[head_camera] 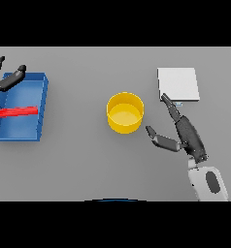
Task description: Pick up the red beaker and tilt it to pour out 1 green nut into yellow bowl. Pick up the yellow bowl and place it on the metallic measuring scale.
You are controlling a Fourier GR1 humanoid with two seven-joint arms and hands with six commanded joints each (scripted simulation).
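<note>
Head view: my right hand (188,133) is beside the yellow bowl (124,112), just to its right, not touching. Fingers are straight and spread, thumb pointing toward the bowl wall, nothing in the hand. The bowl sits upright mid-table, well apart from everything else. I can't make out a green nut inside; the bottom looks plain yellow, though a small nut could be lost at this angle.

The metallic measuring scale (178,84) is the flat pale square behind my right hand, near the fingertips, up and right of the bowl.

My left hand (8,80) is at the far left edge over the back corner of the blue tray (42,109), fingers relaxed, holding nothing. A red object, probably the red beaker (16,112), lies flat across the tray floor, below that hand and not in contact with it. It reads as a thin red strip, so I can't tell which end is the mouth.

Handling judgement: the bowl looks rigid, thin-walled, light, with smooth sides likely to slip. Best hold is a pinch over the right rim, thumb inside and fingers outside, or a wrap round the wall. Keep it level on the short carry to the scale.
</note>
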